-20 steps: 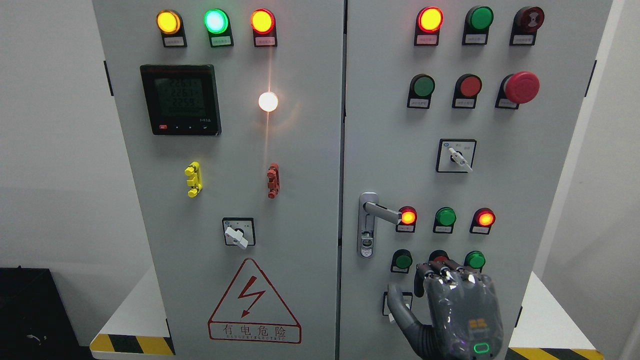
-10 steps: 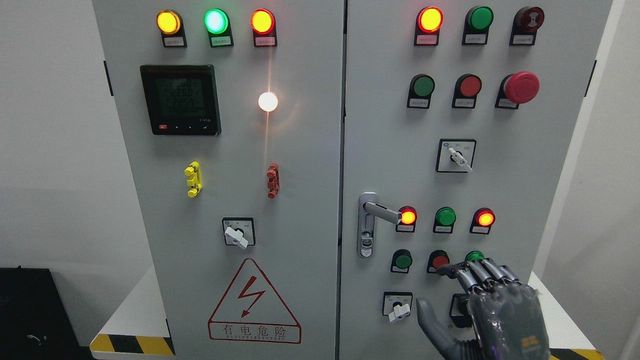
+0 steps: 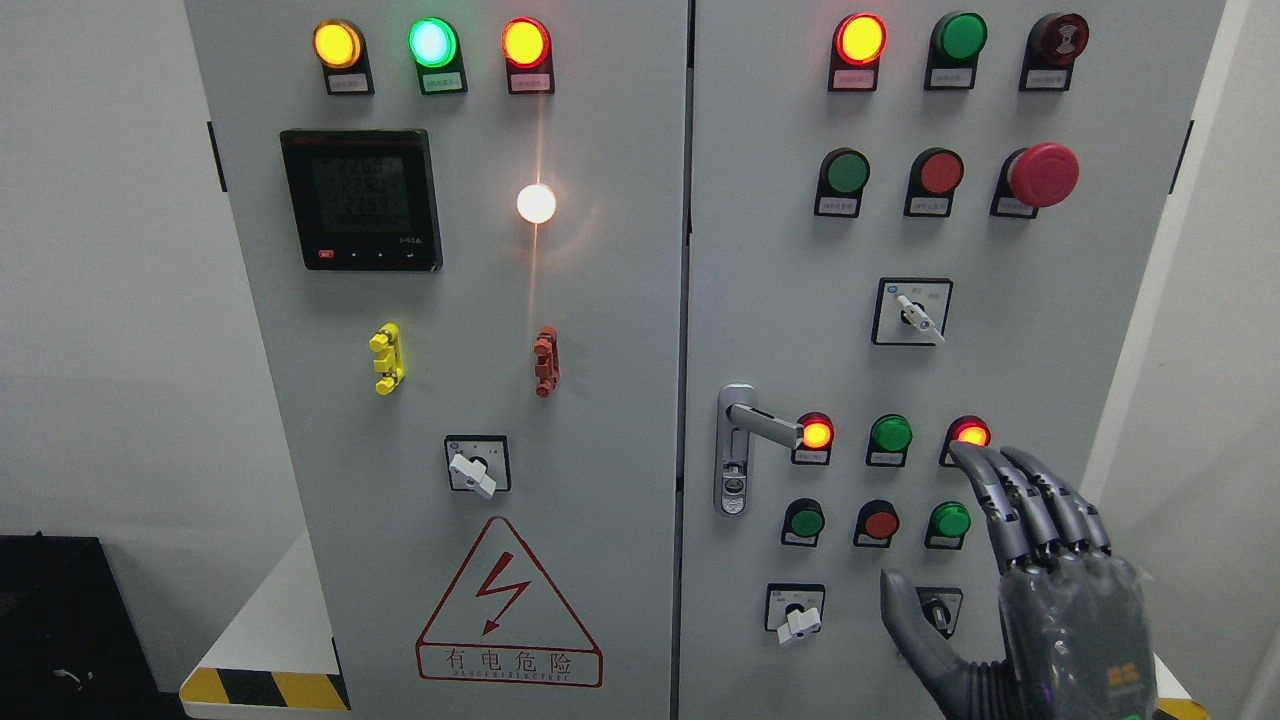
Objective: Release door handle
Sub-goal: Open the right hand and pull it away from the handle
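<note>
The silver lever door handle sits at the left edge of the right cabinet door, its lever pointing right toward a lit red lamp. Nothing touches the handle. My right hand comes up from the lower right, well to the right of the handle and below it. Its grey fingers are stretched out and hold nothing, with the tips near another lit red lamp. The thumb points up-left beside a black selector switch. The left arm is out of sight.
The left door carries a meter display, lamps, a white rotary switch and a lightning warning label. A red mushroom stop button and another white selector sit on the right door. White walls flank the cabinet.
My right hand has moved right and upward, away from the handle side, and its fingers have uncurled into an open spread. The handle has stayed still.
</note>
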